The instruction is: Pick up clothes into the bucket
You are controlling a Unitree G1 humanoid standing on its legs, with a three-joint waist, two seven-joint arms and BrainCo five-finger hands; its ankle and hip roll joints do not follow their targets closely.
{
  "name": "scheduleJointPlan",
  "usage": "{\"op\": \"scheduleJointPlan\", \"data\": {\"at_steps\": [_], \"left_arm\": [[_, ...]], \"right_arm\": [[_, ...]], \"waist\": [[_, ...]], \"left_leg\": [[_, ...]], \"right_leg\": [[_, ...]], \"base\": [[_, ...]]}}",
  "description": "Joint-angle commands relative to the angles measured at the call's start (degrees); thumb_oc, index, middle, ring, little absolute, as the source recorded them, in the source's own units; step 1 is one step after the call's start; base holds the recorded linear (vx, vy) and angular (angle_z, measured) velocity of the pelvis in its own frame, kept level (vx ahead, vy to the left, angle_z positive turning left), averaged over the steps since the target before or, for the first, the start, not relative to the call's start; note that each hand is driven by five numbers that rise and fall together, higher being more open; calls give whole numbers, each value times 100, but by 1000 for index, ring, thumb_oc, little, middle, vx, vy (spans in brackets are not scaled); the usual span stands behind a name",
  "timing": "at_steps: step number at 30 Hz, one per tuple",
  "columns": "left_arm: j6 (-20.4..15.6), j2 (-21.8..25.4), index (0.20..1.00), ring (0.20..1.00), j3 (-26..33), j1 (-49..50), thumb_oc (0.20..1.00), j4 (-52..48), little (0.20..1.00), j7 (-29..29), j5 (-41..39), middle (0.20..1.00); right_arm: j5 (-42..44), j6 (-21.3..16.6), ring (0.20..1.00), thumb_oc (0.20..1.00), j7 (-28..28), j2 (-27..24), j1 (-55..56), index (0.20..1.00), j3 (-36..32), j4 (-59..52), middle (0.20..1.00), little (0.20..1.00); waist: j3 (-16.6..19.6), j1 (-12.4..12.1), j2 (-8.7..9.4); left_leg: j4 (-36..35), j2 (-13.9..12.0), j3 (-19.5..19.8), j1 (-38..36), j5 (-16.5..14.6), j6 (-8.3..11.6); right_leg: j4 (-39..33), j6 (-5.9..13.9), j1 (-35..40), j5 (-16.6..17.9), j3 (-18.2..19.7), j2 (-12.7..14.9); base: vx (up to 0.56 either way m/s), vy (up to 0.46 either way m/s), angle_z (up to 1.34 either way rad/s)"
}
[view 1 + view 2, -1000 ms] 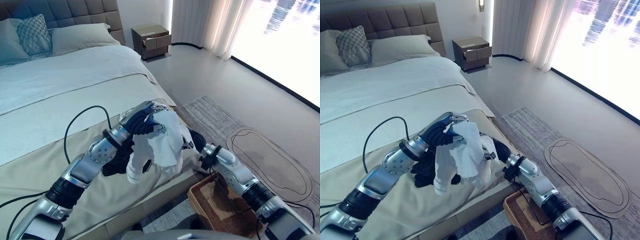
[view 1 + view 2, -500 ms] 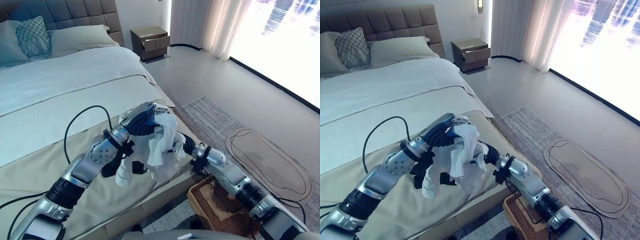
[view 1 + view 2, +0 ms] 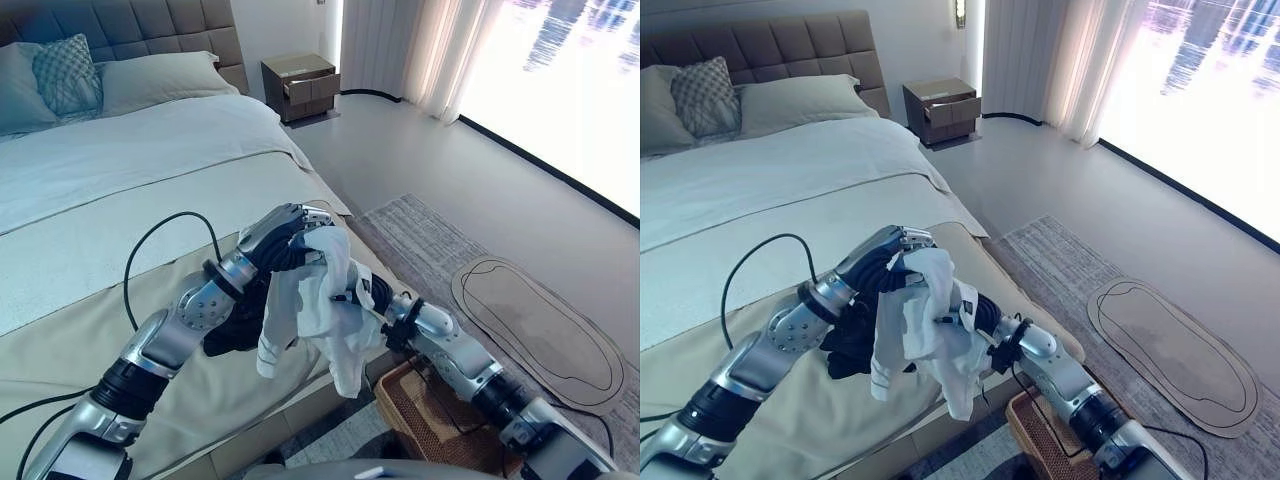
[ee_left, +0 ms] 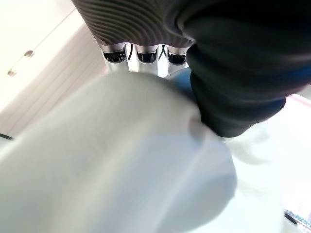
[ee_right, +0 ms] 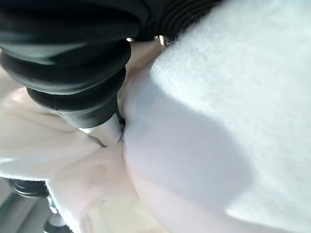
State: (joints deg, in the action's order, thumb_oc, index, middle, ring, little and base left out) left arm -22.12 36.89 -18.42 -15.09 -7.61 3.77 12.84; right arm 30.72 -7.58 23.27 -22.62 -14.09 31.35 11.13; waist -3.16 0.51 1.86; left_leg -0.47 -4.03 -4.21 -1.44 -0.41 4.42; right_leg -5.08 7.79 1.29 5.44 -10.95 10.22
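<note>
Now white garment (image 3: 310,295) draped over left hand (image 3: 285,240)

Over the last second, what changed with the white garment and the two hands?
The white garment is still held up off the bed; its lower end now hangs past the bed's edge, above the wicker basket. The left hand keeps its grip on top. The right hand has pushed further into the cloth. The dark clothing stayed on the bed.

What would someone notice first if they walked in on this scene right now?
A white garment hangs in mid-air above the bed's foot corner, held up by the left hand, with the right hand tucked into its far side. Right below, on the floor beside the bed, a brown woven basket waits.
</note>
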Motion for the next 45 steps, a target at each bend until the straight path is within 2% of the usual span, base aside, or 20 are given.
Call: {"op": "scheduleJointPlan", "data": {"at_steps": [1, 8, 13, 20, 21, 26, 29, 31, 32, 33, 34, 35, 36, 38, 39, 45], "left_arm": [[-247, -188, 1000, 1000, 702, -46, 1000, 123, 1000, -575, -299, 1000], [-254, -1014, 1000, 1000, 1320, 731, 1000, 478, 1000, -788, -1842, 1000], [-232, -1248, 1000, 1000, 1442, 1119, 1000, 753, 1000, -688, -2404, 1000], [-199, -1449, 1000, 1000, 1581, 1407, 1000, 1090, 1000, -685, -2752, 1000], [-193, -1575, 1000, 1000, 1662, 1528, 1000, 1163, 1000, -642, -3052, 1000], [-159, -1792, 1000, 1000, 1680, 1786, 1000, 1205, 1000, -362, -3628, 1000], [-122, -1880, 1000, 1000, 1575, 1845, 1000, 1235, 1000, -174, -4030, 1000], [-127, -1891, 1000, 1000, 1482, 1823, 1000, 1248, 1000, -120, -4087, 1000], [-146, -1876, 1000, 1000, 1324, 1737, 1000, 1226, 1000, -92, -4087, 1000], [-149, -1878, 1000, 1000, 1324, 1723, 1000, 1233, 1000, -92, -4088, 1000], [-190, -1890, 1000, 1000, 1213, 1587, 1000, 1218, 1000, -148, -4158, 1000], [-194, -1894, 1000, 1000, 1216, 1572, 1000, 1226, 1000, -147, -4158, 1000], [-251, -1893, 1000, 1000, 1097, 1429, 1000, 1181, 1000, -215, -4167, 1000], [-277, -1905, 1000, 1000, 1056, 1362, 1000, 1188, 1000, -272, -4158, 1000], [-311, -1887, 1000, 1000, 981, 1252, 1000, 1164, 1000, -371, -4124, 1000], [-413, -1789, 1000, 1000, 900, 1081, 1000, 1075, 1000, -634, -3961, 1000]], "right_arm": [[332, -300, 200, 200, -160, 97, 270, 200, -479, -257, 200, 200], [892, -570, 200, 200, -571, 286, 1209, 200, -1656, -215, 200, 200], [1072, -936, 200, 200, -1044, 482, 1466, 200, -2525, -199, 200, 200], [1191, -1245, 200, 200, -1461, 637, 1596, 200, -3237, -228, 200, 200], [1152, -1344, 200, 200, -1619, 652, 1645, 200, -3505, -231, 200, 200], [955, -1489, 200, 200, -1918, 643, 1726, 200, -3928, -109, 200, 200], [804, -1621, 200, 200, -2226, 625, 1640, 200, -4166, 22, 200, 200], [565, -1638, 200, 200, -2394, 572, 1579, 200, -4196, 83, 200, 200], [373, -1674, 200, 200, -2638, 515, 1424, 200, -4229, 182, 200, 200], [369, -1675, 200, 200, -2644, 513, 1411, 200, -4232, 186, 200, 200], [202, -1708, 200, 200, -2842, 450, 1208, 200, -4178, 245, 200, 200], [193, -1707, 200, 200, -2853, 449, 1193, 200, -4178, 246, 200, 200], [0, -1724, 200, 200, -3011, 378, 1005, 200, -4116, 232, 200, 200], [-39, -1738, 200, 200, -3074, 356, 892, 200, -4082, 214, 200, 200], [-125, -1782, 200, 200, -3188, 316, 722, 200, -4042, 182, 200, 200], [-272, -1936, 200, 200, -3628, 249, 338, 200, -4084, 111, 200, 200]], "waist": [[183, -12, 233], [175, 76, 247], [168, 135, 249], [144, 168, 239], [125, 193, 241], [56, 245, 245], [-89, 277, 214], [-204, 312, 183], [-415, 369, 126], [-422, 361, 123], [-660, 417, 47], [-663, 411, 43], [-885, 486, -19], [-971, 502, -59], [-1152, 559, -100], [-1442, 622, -190]], "left_leg": [[55, 58, 414, 318, -24, -128], [73, 53, 382, 332, -25, -133], [79, 53, 384, 337, -38, -139], [108, 52, 369, 353, -54, -147], [141, 52, 357, 362, -72, -153], [363, 83, 328, 410, -200, -193], [648, 106, 282, 506, -342, -224], [791, 124, 241, 567, -399, -248], [1020, 147, 169, 695, -474, -263], [1047, 145, 163, 712, -488, -264], [1299, 164, 109, 911, -541, -273], [1328, 160, 102, 935, -554, -274], [1625, 165, 23, 1155, -654, -291], [1798, 148, -24, 1292, -714, -291], [2110, 109, -81, 1526, -806, -291], [2951, 11, -211, 2343, -1077, -315]], "right_leg": [[552, 233, -141, -362, -28, 228], [569, 222, -171, -344, 15, 231], [577, 225, -177, -339, 28, 237], [601, 230, -193, -344, 59, 243], [624, 231, -206, -353, 78, 251], [713, 222, -229, -379, 156, 274], [866, 229, -308, -426, 269, 307], [977, 227, -375, -465, 349, 331], [1172, 224, -531, -495, 452, 368], [1195, 224, -551, -503, 463, 368], [1430, 206, -814, -514, 561, 393], [1455, 206, -842, -521, 573, 391], [1683, 174, -1128, -522, 712, 404], [1839, 157, -1316, -555, 790, 391], [2106, 118, -1614, -609, 917, 387], [2929, 22, -2576, -801, 1215, 300]], "base": [[0, 0, 0], [0, 0, 0], [-1, -4, -1], [0, 0, 0], [0, 0, 0], [0, 0, 0], [-32, -1, -6], [-103, 5, -22], [-126, 4, -24], [-269, 35, -27], [-164, 28, -19], [-290, 40, -26], [-137, 16, -20], [-182, 13, -25], [-173, 3, -28], [-165, -13, -23]]}}
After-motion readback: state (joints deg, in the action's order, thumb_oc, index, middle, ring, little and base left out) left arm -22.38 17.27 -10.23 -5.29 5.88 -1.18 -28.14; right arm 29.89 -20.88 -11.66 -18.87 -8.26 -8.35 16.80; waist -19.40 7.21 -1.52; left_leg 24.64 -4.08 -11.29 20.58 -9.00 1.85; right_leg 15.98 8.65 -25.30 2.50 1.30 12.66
